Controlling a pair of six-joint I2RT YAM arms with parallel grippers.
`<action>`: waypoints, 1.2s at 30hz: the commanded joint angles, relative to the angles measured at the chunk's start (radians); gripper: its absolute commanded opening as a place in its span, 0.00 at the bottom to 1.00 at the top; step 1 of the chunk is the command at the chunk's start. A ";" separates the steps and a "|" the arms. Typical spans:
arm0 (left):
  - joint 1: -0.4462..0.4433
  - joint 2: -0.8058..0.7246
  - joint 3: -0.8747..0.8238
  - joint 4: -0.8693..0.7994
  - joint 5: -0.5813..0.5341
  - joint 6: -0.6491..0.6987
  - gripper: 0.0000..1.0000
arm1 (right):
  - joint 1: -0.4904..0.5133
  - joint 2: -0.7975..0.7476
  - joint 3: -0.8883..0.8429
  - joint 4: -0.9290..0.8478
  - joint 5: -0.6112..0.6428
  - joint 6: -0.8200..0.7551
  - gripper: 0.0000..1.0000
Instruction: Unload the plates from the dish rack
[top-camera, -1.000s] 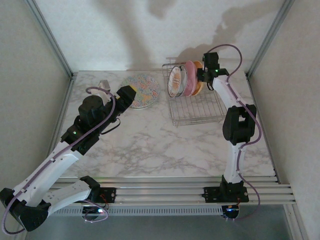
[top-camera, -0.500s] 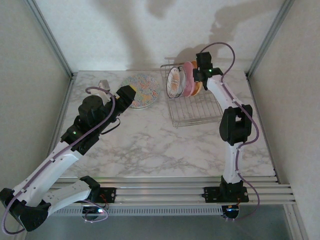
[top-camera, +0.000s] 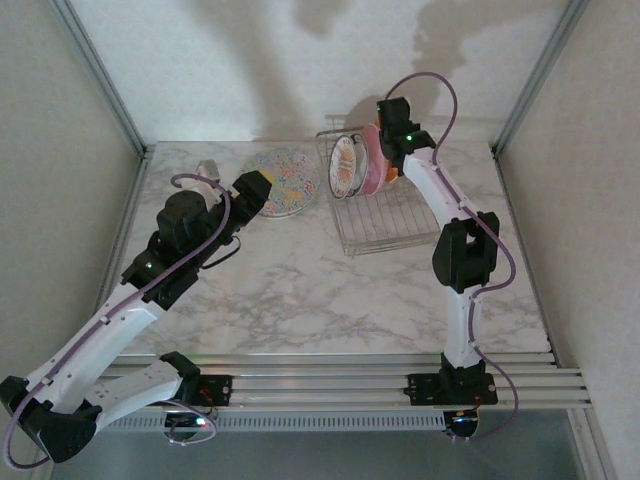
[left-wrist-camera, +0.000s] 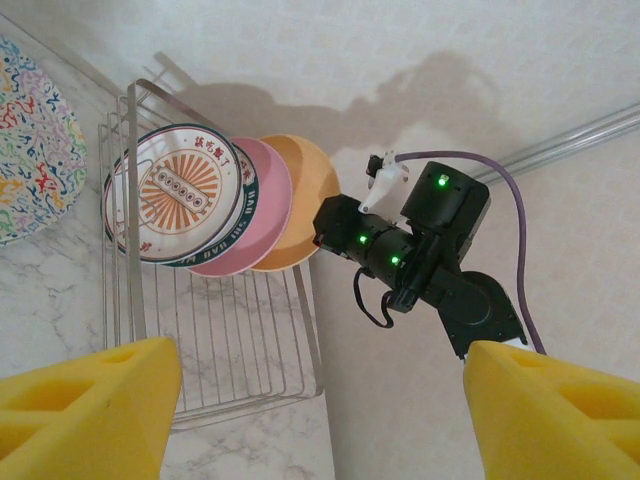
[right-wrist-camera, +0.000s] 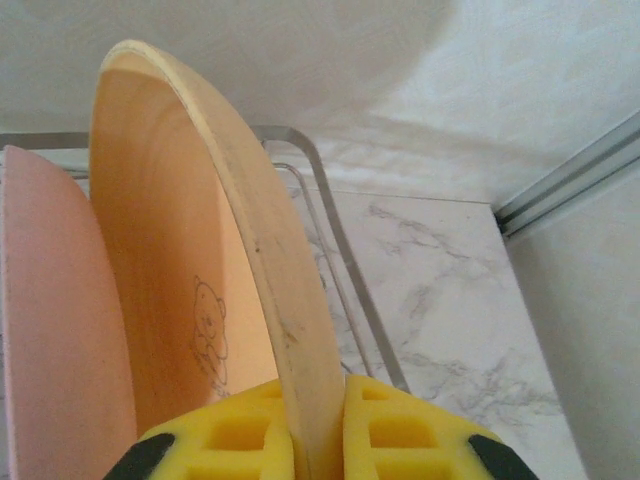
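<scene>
At the table's far right, dish rack (top-camera: 385, 215): silver wire, sitting on the marble table (top-camera: 300, 290), carrying four plates upright in its slots.

- Item one: white plate (left-wrist-camera: 175, 190), maroon rim, orange motif, standing foremost.
- Item two: pink plate (left-wrist-camera: 265, 215), standing behind a second white plate with a dark green rim.
- Item three: yellow-orange plate (right-wrist-camera: 160, 250), standing rearmost. The right gripper (right-wrist-camera: 315, 430) is clamping its rim, one yellow pad pressing each face.
- Item four: speckled plate (top-camera: 285, 180), lying flat on the table beside the rack's left end.

The left gripper (left-wrist-camera: 318, 405) is hovering near the speckled plate, jaws wide apart, carrying nothing.

Handling, as judged: the plates are looking stiff and smooth, likely slippery against foam, and possibly breakable, though the material is not telling. The rim is offering the only thin edge for a pinch. Lifting straight out of the slot is looking safest, since tilting risks knocking the pink neighbour.
</scene>
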 joint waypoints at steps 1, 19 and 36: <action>-0.008 -0.005 0.025 0.014 0.001 0.015 0.75 | 0.020 -0.065 0.040 0.056 0.057 -0.035 0.00; -0.012 -0.007 0.028 0.036 0.016 0.006 0.74 | 0.010 -0.208 0.030 0.214 0.240 -0.316 0.00; -0.030 0.181 0.104 0.154 0.143 0.006 0.77 | -0.050 -0.602 -0.164 0.160 0.111 -0.237 0.00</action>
